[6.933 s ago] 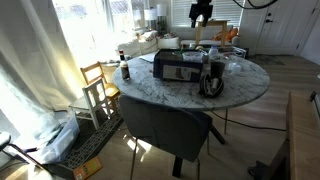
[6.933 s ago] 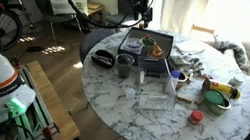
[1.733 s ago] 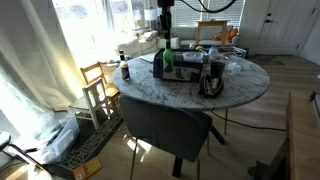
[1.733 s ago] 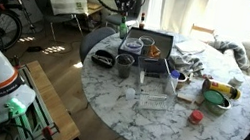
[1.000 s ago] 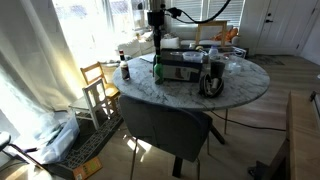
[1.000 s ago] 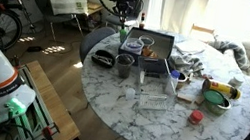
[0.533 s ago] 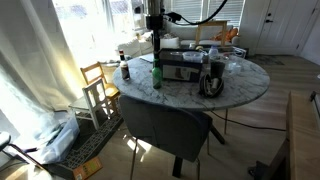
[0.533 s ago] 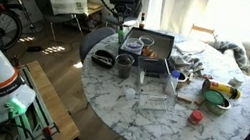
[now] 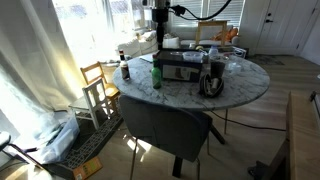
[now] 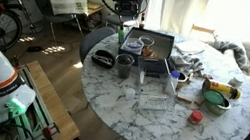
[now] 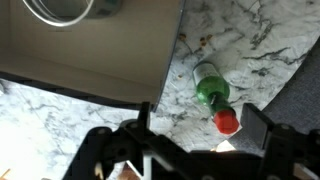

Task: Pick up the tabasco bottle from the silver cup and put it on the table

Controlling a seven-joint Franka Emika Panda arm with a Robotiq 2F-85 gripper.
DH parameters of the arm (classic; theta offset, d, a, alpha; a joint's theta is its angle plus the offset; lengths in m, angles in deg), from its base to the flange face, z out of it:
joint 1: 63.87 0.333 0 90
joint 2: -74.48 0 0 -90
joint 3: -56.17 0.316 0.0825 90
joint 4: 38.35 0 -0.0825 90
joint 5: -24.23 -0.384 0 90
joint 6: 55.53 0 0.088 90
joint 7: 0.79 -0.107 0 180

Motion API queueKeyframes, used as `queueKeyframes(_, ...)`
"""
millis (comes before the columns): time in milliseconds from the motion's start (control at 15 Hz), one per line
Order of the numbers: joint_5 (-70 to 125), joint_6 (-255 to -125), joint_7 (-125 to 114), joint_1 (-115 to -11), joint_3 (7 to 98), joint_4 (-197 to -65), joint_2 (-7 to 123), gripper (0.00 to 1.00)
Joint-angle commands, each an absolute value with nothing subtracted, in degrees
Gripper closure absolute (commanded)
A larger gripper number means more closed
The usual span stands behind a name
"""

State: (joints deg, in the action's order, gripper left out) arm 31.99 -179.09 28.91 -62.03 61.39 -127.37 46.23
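In the wrist view, the bottle [image 11: 211,94] stands upright on the worktop [image 11: 255,45], lower right of centre. It is just beside the dark box [image 11: 90,50] and near the worktop's edge. The gripper [image 11: 197,115] hangs over it with jaws spread, one on each side of the red cap, and neither seems to touch it. In an exterior view the bottle [image 9: 156,77] shows left of centre, below the arm. The placing looks done, and what is left is the retreat. It should go up and away with jaws wide, now that they are above the cap. A slim bottle tips at a nudge, and the edge is close.
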Motion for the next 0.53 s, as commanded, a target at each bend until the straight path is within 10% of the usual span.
queueKeyframes(0, 29.99, -176.22, 21.50, -63.99, 59.92, -134.74, 55.23, 0.00)
queueKeyframes(467, 30.03, -170.90, 14.96, -66.45, 56.20, -136.38, 61.20, 0.00)
